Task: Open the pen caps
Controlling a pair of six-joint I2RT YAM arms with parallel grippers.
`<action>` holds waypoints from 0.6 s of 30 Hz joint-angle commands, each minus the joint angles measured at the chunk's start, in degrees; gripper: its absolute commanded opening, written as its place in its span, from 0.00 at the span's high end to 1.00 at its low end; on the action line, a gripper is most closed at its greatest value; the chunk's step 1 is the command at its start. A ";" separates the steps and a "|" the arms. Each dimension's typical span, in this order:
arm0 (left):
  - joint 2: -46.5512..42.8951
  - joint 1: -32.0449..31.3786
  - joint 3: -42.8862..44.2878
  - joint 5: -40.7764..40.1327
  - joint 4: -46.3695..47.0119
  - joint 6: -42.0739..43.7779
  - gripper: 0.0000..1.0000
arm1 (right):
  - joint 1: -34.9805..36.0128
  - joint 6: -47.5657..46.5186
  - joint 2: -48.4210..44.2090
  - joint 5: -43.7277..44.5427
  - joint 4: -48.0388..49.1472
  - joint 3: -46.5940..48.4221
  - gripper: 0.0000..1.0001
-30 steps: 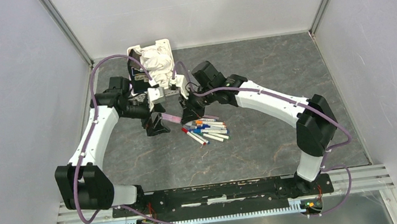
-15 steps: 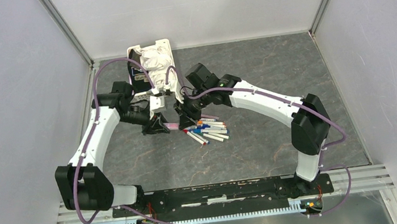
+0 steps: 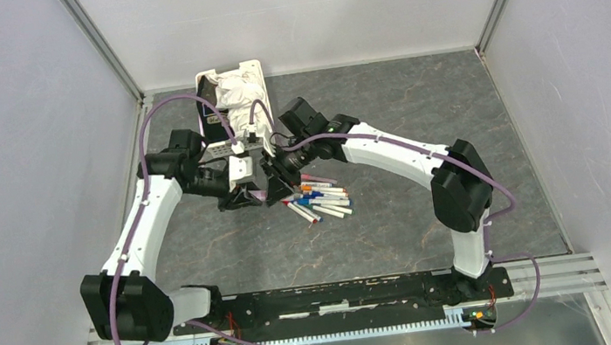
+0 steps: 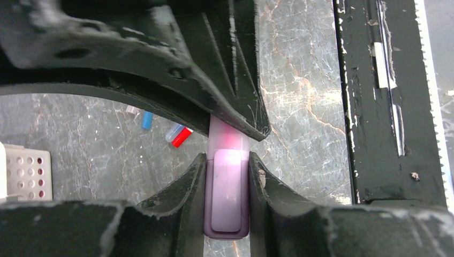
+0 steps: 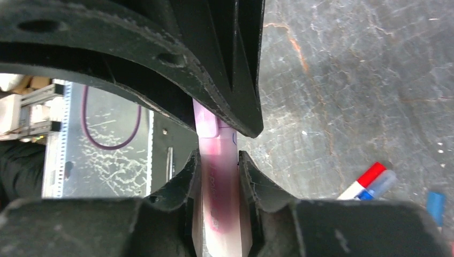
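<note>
Pink pen (image 4: 227, 203) hangs above the table (image 3: 452, 102), left gripper (image 4: 227, 149) and right gripper (image 5: 218, 145) reaching inward, each clamped on 1 end.

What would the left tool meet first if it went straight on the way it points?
The right tool, close ahead, shut on the other end of the pink pen the left tool holds; the gap is hard to judge.

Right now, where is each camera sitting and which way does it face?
Top external: above and behind the bases, looking down at the table; both arms show.
Left wrist: on the left arm, looking along left gripper at the pink pen.
Right wrist: likewise, along right gripper.
Shared: both wrist views show that pen, pinched by both grippers.
</note>
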 commanded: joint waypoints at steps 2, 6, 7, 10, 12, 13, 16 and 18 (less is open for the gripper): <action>-1.45 -0.49 -0.45 3.23 -2.94 9.55 0.98 | -2.44 7.17 -1.67 -5.13 8.08 -2.98 0.93; -0.46 -0.53 0.35 2.73 -3.91 12.78 0.98 | -3.15 8.39 -5.38 -5.59 10.83 -9.66 1.00; -0.01 -0.56 0.69 2.42 -4.21 13.44 0.98 | -3.49 8.59 -6.41 -5.61 11.49 -11.55 1.00; 0.85 -0.49 1.03 -0.32 -4.18 14.50 0.98 | -4.30 9.21 -8.12 -5.87 12.49 -16.18 1.00; 1.12 -0.45 1.17 -2.61 -3.54 14.57 0.98 | -4.66 8.48 -9.23 -5.63 12.09 -18.31 1.00; 1.10 -0.41 1.13 -3.72 -3.13 14.70 0.98 | -4.94 7.89 -9.68 -5.32 11.59 -19.05 1.00; 0.94 -0.33 1.24 -6.34 -2.77 15.33 0.98 | -5.74 5.26 -10.51 -4.08 8.34 -20.75 1.00; 1.04 -0.27 1.62 -7.38 -2.68 15.47 0.98 | -6.20 2.84 -10.83 -3.24 5.50 -21.30 1.00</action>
